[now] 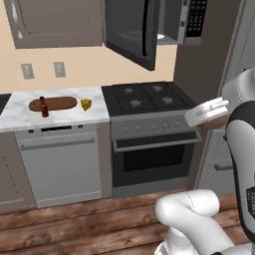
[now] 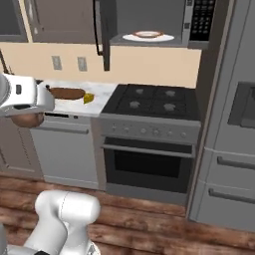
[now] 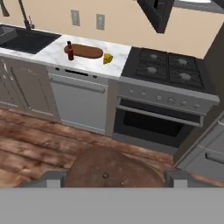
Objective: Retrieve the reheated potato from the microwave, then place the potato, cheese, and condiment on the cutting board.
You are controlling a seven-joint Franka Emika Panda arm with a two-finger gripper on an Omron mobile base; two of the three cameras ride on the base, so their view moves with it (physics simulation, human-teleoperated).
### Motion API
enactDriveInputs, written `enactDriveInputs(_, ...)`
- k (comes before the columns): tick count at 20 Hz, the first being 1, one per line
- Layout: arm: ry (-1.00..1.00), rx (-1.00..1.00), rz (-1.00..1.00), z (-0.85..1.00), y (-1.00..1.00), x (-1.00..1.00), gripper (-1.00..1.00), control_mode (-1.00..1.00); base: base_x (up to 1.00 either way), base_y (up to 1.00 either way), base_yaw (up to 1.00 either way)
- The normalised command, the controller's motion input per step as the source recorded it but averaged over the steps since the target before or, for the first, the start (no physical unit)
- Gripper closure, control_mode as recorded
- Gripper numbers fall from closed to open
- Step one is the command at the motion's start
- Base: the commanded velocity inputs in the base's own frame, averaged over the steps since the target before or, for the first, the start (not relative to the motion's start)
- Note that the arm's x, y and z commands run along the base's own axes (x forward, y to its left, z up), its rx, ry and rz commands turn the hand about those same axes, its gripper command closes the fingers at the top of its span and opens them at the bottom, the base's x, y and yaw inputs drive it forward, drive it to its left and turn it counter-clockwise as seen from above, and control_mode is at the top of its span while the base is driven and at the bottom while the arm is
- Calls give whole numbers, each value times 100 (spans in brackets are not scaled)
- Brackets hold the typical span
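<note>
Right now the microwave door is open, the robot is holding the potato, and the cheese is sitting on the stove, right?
Not quite. The cheese sits on the marble counter beside the cutting board, not on the stove; the hand view shows it. The microwave door is open and the potato sits between the fingers.

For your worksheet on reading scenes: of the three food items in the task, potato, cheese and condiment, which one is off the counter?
The potato: it sits between the fingers of the gripper, out over the floor. The cheese and the condiment sit on the marble counter.
</note>
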Motion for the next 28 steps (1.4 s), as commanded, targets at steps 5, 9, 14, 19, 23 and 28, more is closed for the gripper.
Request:
enactDriveInputs(5, 0, 0, 0, 0, 0, 0, 100, 100, 3, 100, -9)
enactDriveInputs(9, 0, 0, 0, 0, 0, 0, 100, 100, 54, 100, -10)
enactDriveInputs(14, 0, 0, 0, 0, 0, 0, 100, 100, 77, 91, -8)
enactDriveInputs(19, 0, 0, 0, 0, 0, 0, 100, 100, 87, 54, -4)
enactDriveInputs(23, 0, 0, 0, 0, 0, 0, 100, 100, 75, 23, -4)
enactDriveInputs(28, 0, 0, 0, 0, 0, 0, 100, 100, 43, 0, -8)
